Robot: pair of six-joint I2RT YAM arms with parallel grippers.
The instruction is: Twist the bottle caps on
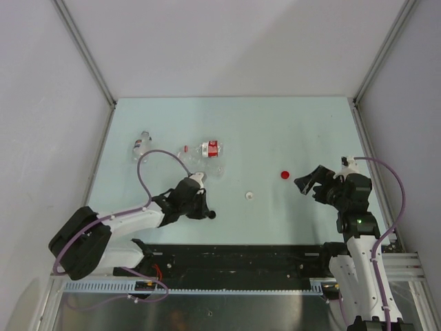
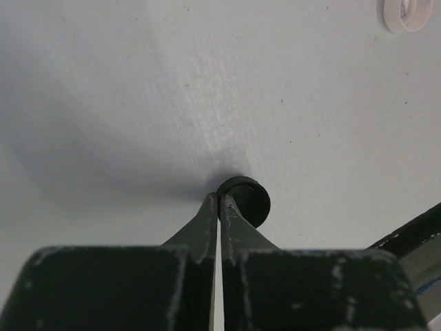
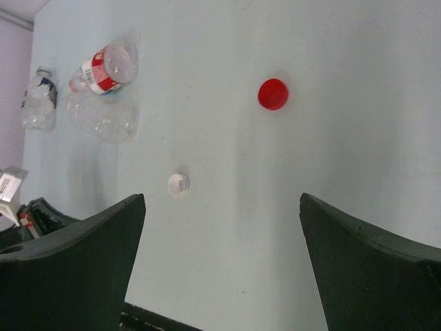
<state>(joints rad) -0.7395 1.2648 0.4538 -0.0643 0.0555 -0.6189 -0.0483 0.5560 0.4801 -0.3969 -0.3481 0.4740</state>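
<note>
Holds left gripper [image 2: 218,198] shut, seemingly empty, lower centre, black cap [image 2: 247,201] just beyond tips; risks lifting nothing; holds right gripper [image 3: 222,200] wide, empty.

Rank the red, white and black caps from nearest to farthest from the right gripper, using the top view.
1. Red cap, just left of the right gripper.
2. White cap, mid-table.
3. Black cap, beside the left gripper.
</note>
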